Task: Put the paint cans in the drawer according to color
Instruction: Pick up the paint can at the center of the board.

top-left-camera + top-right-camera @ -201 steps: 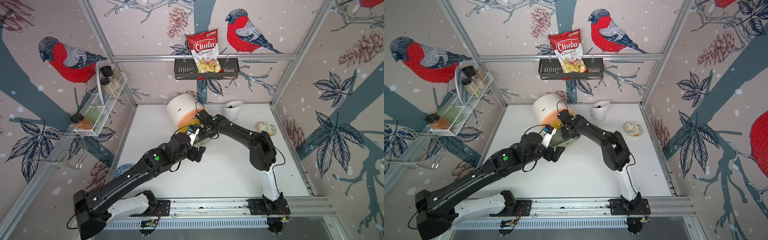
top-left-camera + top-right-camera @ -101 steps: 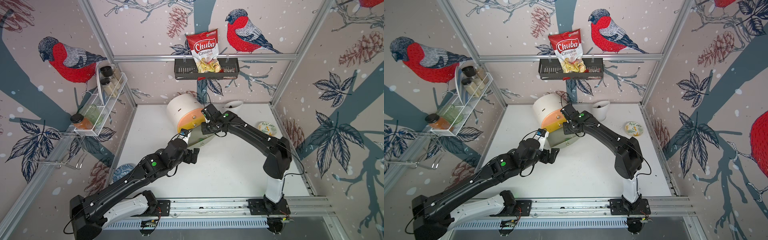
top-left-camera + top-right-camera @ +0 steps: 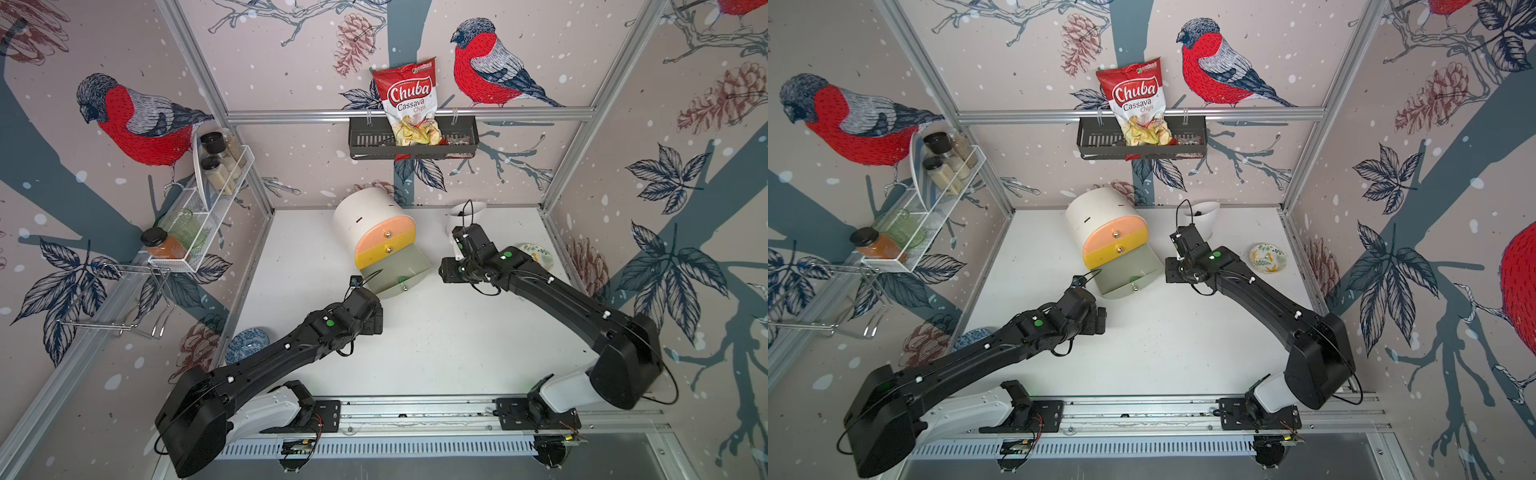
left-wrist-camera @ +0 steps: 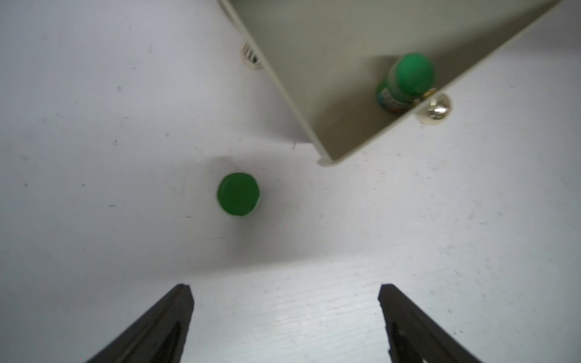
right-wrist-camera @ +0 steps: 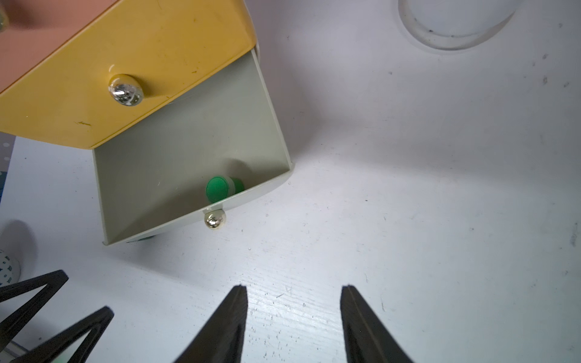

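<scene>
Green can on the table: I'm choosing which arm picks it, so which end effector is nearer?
Left. The left end effector hovers open just short of the green can, which stands beside a corner of the open drawer. The right end effector sits on the drawer's other side.

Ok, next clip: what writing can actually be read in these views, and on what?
"Chuba": red snack bag in the black wall basket.
"Cassava Chips": same bag, under the brand.
Small green mark at the bag's top: too small to read.
Print on the green-lidded pot in the open drawer: blurred, unreadable.
</scene>
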`<state>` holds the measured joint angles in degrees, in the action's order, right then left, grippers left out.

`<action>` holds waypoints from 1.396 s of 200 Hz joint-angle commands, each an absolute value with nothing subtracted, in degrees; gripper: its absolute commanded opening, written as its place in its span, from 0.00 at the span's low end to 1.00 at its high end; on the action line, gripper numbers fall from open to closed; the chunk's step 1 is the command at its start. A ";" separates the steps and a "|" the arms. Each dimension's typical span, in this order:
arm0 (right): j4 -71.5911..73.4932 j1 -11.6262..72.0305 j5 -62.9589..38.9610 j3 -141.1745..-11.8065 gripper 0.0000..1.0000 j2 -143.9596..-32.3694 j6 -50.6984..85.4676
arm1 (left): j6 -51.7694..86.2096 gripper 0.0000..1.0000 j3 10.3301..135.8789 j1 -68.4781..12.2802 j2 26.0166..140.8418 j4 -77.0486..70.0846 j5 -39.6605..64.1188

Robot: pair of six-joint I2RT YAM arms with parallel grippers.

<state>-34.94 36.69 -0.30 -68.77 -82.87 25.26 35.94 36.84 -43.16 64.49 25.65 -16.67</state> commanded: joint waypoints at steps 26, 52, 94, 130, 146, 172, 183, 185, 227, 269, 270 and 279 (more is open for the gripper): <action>-27.80 33.85 -4.21 -61.32 0.53 -78.16 25.14 | 36.77 0.72 35.04 -39.52 69.15 18.30 -16.03; -27.56 33.05 -4.77 -59.48 0.53 -77.50 24.61 | 36.10 0.67 35.26 -38.33 71.42 16.86 -18.39; -26.55 31.69 -5.89 -57.57 0.53 -76.64 24.18 | 34.39 0.59 34.54 -35.69 74.32 12.61 -18.20; -26.68 31.12 -6.33 -57.31 0.53 -76.40 23.88 | 32.96 0.56 34.80 -35.16 76.69 9.56 -17.44; -26.54 30.96 -6.55 -57.05 0.53 -76.44 23.82 | 32.81 0.54 34.80 -35.07 77.87 8.30 -17.32; -26.72 30.76 -6.79 -56.97 0.53 -76.39 23.73 | 32.52 0.53 34.89 -34.05 80.20 6.89 -17.54; -26.91 30.67 -6.77 -56.98 0.53 -76.32 23.64 | 32.27 0.52 34.89 -33.69 80.87 6.19 -17.23; -26.92 30.67 -6.77 -56.96 0.53 -76.30 23.64 | 32.19 0.52 34.89 -33.67 80.99 6.03 -17.16; -27.00 30.32 -6.97 -56.87 0.53 -75.94 23.73 | 31.12 0.49 34.94 -32.18 82.82 4.16 -16.71; -27.25 30.08 -7.14 -56.95 0.53 -76.02 23.64 | 30.22 0.45 35.81 -30.87 83.31 3.87 -16.62; -27.29 30.07 -7.13 -56.95 0.53 -76.07 23.64 | 30.23 0.45 35.79 -30.86 83.32 3.87 -16.57; -27.25 29.97 -7.23 -57.04 0.53 -76.03 23.57 | 30.07 0.45 35.94 -30.76 83.40 3.87 -16.61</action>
